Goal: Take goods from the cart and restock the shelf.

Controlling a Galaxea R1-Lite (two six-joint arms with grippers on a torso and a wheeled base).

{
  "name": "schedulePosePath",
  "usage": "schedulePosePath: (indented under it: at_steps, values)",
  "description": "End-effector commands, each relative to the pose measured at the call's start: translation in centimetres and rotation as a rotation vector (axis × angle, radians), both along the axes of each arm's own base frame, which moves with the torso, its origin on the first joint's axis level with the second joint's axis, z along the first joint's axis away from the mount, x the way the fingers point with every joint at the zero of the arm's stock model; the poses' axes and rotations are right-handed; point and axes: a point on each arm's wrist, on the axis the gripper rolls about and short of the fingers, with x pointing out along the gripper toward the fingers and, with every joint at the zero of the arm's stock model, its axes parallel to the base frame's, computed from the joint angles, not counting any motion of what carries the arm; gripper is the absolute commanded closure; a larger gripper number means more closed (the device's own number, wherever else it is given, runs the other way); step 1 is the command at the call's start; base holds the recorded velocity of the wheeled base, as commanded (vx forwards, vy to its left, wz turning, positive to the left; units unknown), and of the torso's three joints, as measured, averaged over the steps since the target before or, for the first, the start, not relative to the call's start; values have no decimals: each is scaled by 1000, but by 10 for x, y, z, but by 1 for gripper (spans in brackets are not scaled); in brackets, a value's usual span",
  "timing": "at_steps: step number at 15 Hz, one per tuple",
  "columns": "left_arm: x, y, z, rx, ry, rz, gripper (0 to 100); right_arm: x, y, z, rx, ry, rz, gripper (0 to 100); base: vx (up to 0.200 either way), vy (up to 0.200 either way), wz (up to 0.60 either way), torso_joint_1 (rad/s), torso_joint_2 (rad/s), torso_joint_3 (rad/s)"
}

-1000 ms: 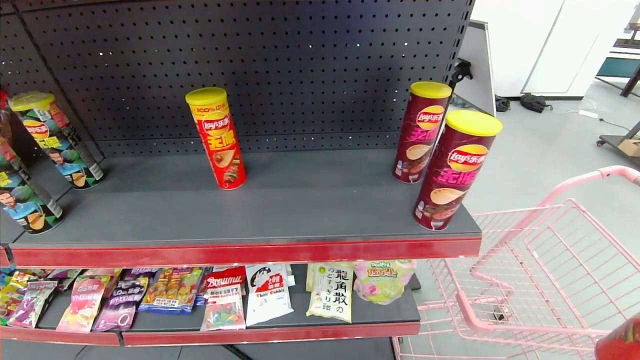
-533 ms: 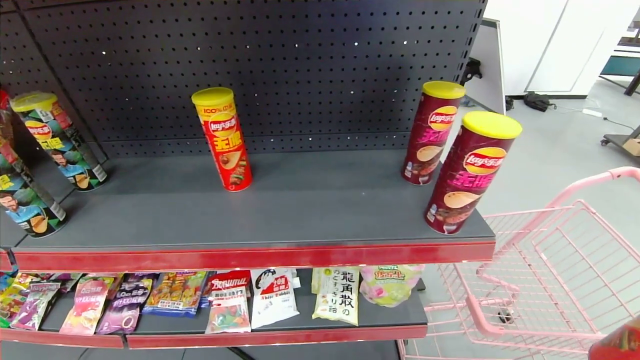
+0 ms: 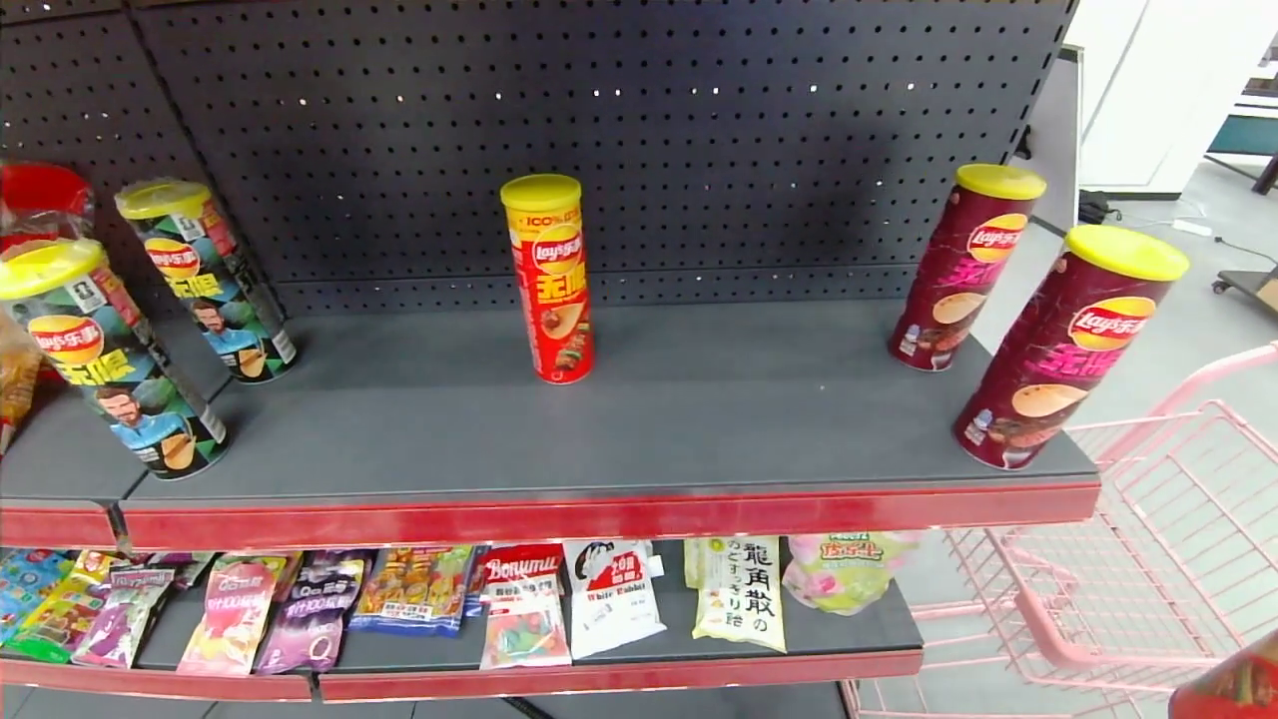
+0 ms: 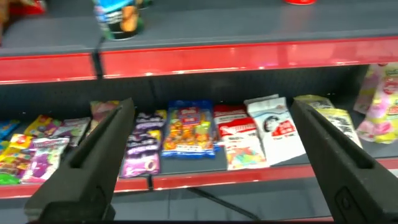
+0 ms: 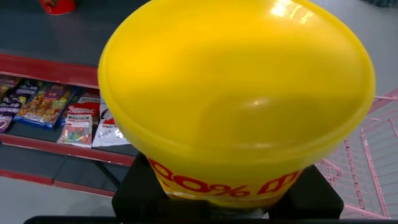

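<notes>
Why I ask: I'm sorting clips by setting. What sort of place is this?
Probably a shop aisle, or a mock-up of one: a pegboard-backed shelf holds upright chip cans, snack bags lie on the lower tier, and a pink cart stands beside it.

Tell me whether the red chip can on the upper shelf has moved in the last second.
No. The red chip can keeps its place on the shelf, equally far from the rear maroon can; only the camera shifted.

Red can (image 3: pixel 1238 689) with yellow lid (image 5: pixel 236 81), pink cart (image 3: pixel 1243 361).
</notes>
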Motion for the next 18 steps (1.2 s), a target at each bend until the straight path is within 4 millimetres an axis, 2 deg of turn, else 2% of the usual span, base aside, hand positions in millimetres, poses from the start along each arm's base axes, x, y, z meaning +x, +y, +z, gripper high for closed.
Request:
schedulePosePath:
  at_steps: [1,2,7,11,18]
  values:
    - [0,0,0,0,1,0,0,0,0,0,0,0,1,100,0,200,0,2,7,2]
    - [0,0,0,0,1,1,0,-1,0,0,-1,-3,1,100,0,200,0,2,7,7]
    - [0,0,0,0,1,4,0,-5,-1,-3,-1,-16,3,100,0,0,0,0,0,0]
    - [0,0,0,0,1,4,0,-5,0,-4,-2,-11,3,100,200,0,0,-5,1,2]
    - [0,0,0,-8,1,3,0,-1,0,-6,-3,12,27,100,0,0,0,0,0,0]
